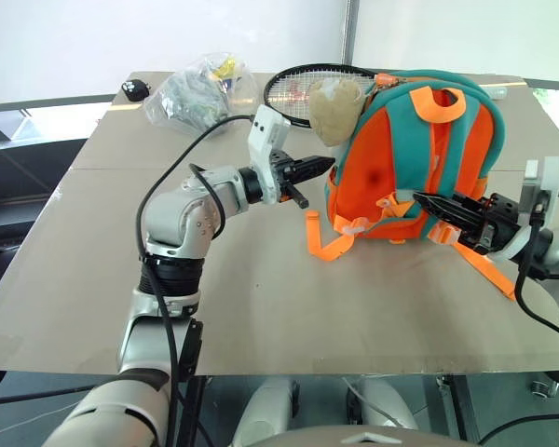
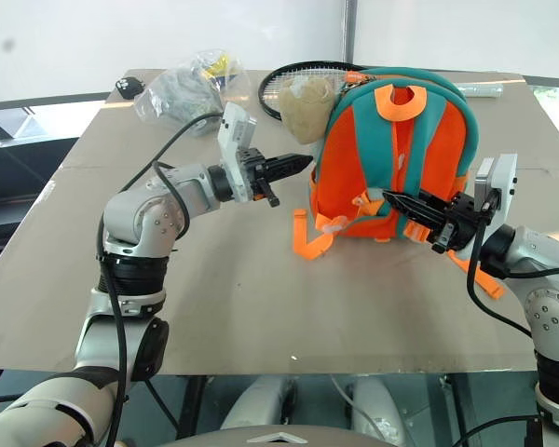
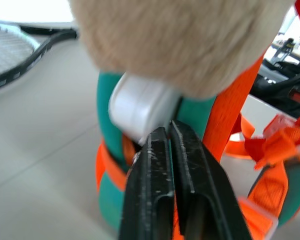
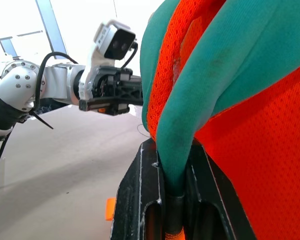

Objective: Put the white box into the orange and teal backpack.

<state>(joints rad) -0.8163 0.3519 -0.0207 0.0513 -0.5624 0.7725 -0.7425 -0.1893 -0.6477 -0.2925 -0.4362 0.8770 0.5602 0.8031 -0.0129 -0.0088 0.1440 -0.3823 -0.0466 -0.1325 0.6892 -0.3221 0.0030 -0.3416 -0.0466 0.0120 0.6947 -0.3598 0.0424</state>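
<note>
the orange and teal backpack (image 1: pixel 419 158) stands up on the table (image 1: pixel 261 307), with its orange straps (image 1: pixel 328 244) hanging down onto the table top in front. a soft tan toy (image 1: pixel 336 110) hangs on the side of the backpack nearest the left arm. the left gripper (image 1: pixel 319 169) points at that side of the backpack, just under the toy, and its two black fingers (image 3: pixel 165 190) are pressed together with nothing between them. in the left wrist view a rounded corner of the white box (image 3: pixel 140 107) sticks out of the backpack, right at the tips of those fingers and under the toy; the rest of the box is hidden inside the bag. the right gripper (image 2: pixel 401 200) is at the lower front of the backpack, by the straps. its fingers (image 4: pixel 135 200) are squeezed shut on a teal strip of the backpack (image 4: pixel 190 125), which runs down between them in the right wrist view. behind the backpack lies a black racket (image 1: pixel 293 91), partly hidden by the toy. next to the racket, near the far edge of the table, sits a clear bag (image 1: pixel 197 91) with grey things inside. a small dark thing (image 1: pixel 134 89) lies beside that bag.
</note>
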